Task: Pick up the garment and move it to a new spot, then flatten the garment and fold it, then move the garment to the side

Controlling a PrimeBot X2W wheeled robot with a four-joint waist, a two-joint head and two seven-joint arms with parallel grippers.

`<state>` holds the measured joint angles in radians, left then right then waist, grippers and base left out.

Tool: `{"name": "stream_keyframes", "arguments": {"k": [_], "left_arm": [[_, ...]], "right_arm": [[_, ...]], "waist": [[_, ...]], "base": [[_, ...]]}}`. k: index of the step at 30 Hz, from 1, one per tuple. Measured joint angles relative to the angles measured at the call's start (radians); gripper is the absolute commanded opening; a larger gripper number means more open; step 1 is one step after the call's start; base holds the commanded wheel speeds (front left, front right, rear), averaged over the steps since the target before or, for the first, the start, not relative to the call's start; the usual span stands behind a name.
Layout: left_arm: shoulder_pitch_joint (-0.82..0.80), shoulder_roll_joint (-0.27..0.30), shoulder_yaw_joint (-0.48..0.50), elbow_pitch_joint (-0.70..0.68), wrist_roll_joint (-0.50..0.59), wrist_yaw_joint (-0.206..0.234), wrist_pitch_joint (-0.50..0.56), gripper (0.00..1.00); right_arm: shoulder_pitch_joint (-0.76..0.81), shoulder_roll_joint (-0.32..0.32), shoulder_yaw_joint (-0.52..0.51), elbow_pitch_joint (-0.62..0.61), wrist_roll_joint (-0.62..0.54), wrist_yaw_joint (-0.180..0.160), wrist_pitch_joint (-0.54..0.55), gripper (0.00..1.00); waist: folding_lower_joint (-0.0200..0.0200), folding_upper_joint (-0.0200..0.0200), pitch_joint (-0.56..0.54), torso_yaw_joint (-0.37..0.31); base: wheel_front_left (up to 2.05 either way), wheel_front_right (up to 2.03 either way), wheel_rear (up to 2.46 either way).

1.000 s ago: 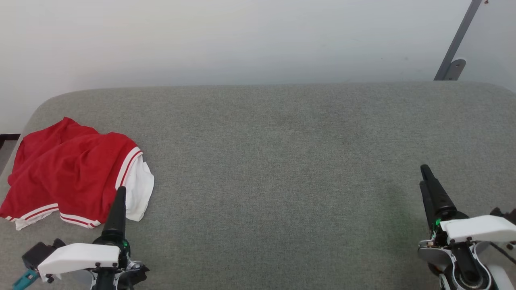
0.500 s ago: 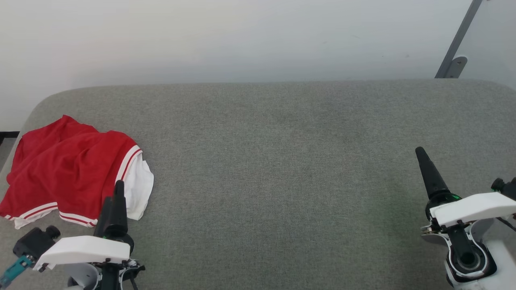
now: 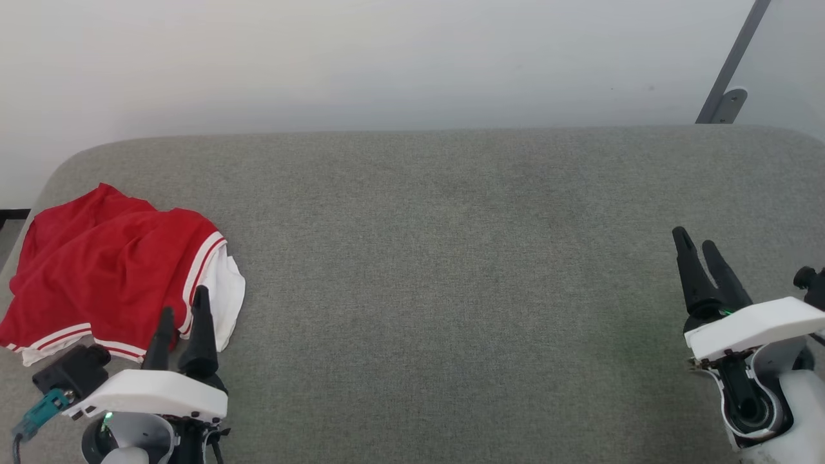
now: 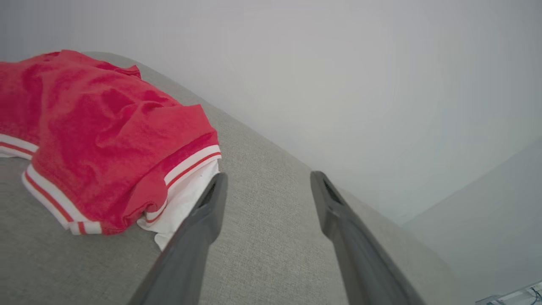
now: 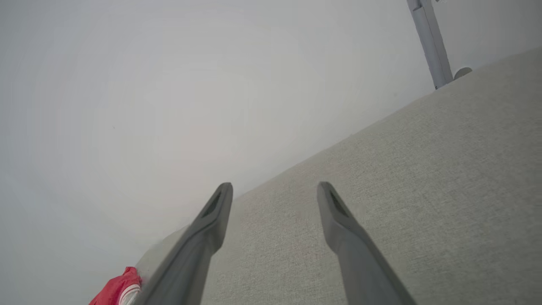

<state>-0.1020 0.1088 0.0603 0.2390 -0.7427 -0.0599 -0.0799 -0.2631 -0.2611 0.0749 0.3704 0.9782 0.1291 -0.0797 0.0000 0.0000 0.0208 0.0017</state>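
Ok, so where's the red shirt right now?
In the head view the red shirt lies crumpled at the left end of the grey fabric surface, just ahead of the open left gripper.

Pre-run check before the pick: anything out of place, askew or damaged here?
Only the garment: it lies crumpled, not flat, at the left end of the grey padded surface, close to its edge. No tear or spill visible. The left end effector and right end effector are open, holding nothing.
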Motion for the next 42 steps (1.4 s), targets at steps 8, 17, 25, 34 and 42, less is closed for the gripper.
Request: {"name": "stream_keyframes", "arguments": {"k": [8,17,25,34,42], "left_arm": [[0.0,0.028,-0.048,-0.019,0.122,0.041,-0.028,1.0],[0.001,0.054,-0.086,-0.021,0.213,0.07,-0.054,1.0],[0.006,0.067,-0.109,-0.017,0.283,0.088,-0.072,1.0],[0.008,0.07,-0.11,0.002,0.341,0.091,-0.095,1.0],[0.009,0.065,-0.096,0.016,0.396,0.078,-0.111,1.0]], "right_arm": [[-0.013,-0.004,-0.013,-0.004,-0.189,0.0,-0.028,1.0],[-0.014,-0.005,-0.019,-0.007,-0.339,0.0,-0.052,1.0],[-0.014,-0.012,-0.016,-0.003,-0.421,0.0,-0.072,1.0],[-0.014,-0.017,-0.018,0.005,-0.482,0.0,-0.09,1.0],[-0.015,-0.021,-0.016,0.015,-0.54,0.0,-0.11,1.0]], "waist": [[0.0,0.0,0.005,-0.001],[0.0,0.0,0.001,-0.001],[0.0,0.0,-0.006,-0.002],[0.0,0.0,-0.008,-0.002],[0.0,0.0,-0.007,-0.004]], "base": [[0.0,0.0,0.0],[0.0,0.0,0.0],[0.0,0.0,0.0],[0.0,0.0,0.0],[0.0,0.0,0.0]]}}
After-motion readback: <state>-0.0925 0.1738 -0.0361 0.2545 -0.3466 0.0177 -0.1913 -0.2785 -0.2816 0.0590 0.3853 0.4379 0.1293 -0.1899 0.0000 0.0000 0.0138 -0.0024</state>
